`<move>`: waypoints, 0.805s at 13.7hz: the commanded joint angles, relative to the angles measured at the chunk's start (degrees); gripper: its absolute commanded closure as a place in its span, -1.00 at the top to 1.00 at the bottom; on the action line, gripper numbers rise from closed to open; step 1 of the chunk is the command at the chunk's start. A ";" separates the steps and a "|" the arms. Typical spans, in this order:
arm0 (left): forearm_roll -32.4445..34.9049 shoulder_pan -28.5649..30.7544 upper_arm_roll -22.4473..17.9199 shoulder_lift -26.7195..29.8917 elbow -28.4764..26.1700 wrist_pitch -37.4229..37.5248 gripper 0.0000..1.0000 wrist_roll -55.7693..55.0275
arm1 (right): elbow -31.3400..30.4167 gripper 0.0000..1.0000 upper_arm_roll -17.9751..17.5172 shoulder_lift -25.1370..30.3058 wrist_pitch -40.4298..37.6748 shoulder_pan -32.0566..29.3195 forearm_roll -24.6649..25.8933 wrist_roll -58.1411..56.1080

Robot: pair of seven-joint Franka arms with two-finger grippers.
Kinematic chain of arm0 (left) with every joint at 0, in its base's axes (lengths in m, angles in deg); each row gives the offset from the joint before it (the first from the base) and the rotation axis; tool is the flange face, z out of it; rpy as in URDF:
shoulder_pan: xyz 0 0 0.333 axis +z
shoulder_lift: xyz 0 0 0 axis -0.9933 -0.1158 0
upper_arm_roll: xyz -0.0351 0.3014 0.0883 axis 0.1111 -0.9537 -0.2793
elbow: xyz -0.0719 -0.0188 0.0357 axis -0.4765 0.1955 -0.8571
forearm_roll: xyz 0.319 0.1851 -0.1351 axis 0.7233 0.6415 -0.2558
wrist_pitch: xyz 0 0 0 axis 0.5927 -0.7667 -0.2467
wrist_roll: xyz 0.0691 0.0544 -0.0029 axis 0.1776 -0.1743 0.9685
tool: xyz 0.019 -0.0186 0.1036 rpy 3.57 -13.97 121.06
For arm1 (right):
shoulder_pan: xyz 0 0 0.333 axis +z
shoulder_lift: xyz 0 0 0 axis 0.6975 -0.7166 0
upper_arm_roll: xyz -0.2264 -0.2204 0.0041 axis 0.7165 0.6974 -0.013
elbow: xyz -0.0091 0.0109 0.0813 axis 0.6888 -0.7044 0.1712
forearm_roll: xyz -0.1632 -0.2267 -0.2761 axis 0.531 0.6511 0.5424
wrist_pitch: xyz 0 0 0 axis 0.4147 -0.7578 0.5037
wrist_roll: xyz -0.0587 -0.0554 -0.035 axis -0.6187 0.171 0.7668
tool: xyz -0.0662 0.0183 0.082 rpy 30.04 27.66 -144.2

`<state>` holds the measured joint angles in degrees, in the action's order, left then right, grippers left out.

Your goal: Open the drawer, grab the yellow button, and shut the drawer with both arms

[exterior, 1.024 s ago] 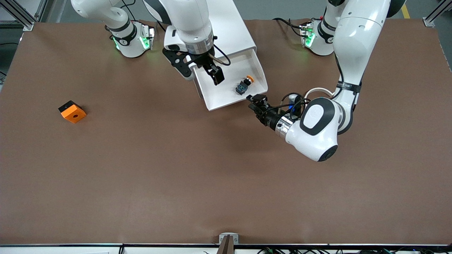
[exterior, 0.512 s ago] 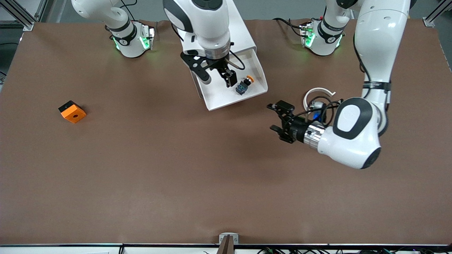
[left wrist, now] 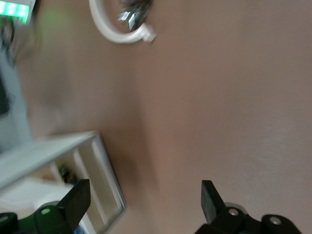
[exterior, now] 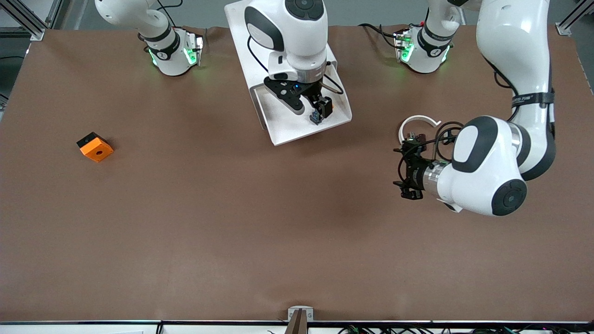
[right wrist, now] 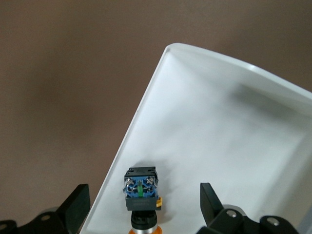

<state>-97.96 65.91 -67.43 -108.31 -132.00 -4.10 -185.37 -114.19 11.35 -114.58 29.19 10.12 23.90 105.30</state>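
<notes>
Two risks stand out. The button (exterior: 317,116) lies on its side in the open drawer (exterior: 287,130), close to the drawer's side wall, so a finger of the right gripper (exterior: 315,105) could land on that wall or on the button's body and tip or push it away rather than straddle it. A pull on the drawer during the pinch could also shift the cabinet (exterior: 253,55).

At upper centre of the front view the right arm reaches down from the top edge, its wrist pointing straight into the drawer, fingers spread and empty directly over the button. The right wrist view shows the button (right wrist: 142,195) between the two parted fingertips, low in the frame.

At right of centre in the front view the left gripper (exterior: 408,169) hangs over bare table (exterior: 232,222), its forearm lying level, jaws wide apart and holding nothing, beside a white ring (exterior: 417,121). An orange block (exterior: 94,146) sits at the left of the frame.
</notes>
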 commanded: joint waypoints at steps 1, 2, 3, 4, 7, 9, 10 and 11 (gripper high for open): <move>4.11 -0.22 -0.52 4.11 -0.84 -0.21 1.00 15.10 | 3.12 1.00 0.71 -2.97 -0.07 1.12 0.91 -0.63; 4.64 0.04 -0.53 5.17 -1.10 -0.21 1.00 20.82 | 3.74 1.00 0.71 -3.76 -0.07 1.29 0.91 -0.98; 6.38 0.31 -0.53 5.87 -1.10 -0.04 1.00 26.44 | 4.35 1.00 0.71 -4.55 -0.07 1.38 0.91 -1.94; 8.49 0.22 -0.26 7.01 -1.45 -0.03 1.00 31.81 | 4.53 1.00 0.71 -4.91 -0.07 1.38 0.91 -2.90; 9.56 1.79 -0.26 8.95 -2.94 1.01 1.00 45.96 | 5.23 1.00 0.71 -6.05 -0.07 1.38 0.91 -5.89; 9.56 3.46 -0.35 11.14 -5.04 1.81 1.00 57.99 | 5.24 1.00 0.71 -6.49 -0.07 1.38 0.91 -7.65; 9.65 4.26 -0.35 12.37 -6.45 1.81 1.00 61.79 | 5.32 1.00 0.71 -6.93 -0.07 1.38 0.82 -7.92; 9.56 4.52 -0.35 13.51 -7.33 1.72 1.00 64.18 | 5.32 1.00 0.71 -7.20 -0.07 1.47 0.82 -8.01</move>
<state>-89.27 69.87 -67.79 -99.12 -134.91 -2.24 -127.00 -111.10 11.43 -120.13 29.78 10.88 24.13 98.34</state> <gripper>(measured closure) 0.000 0.000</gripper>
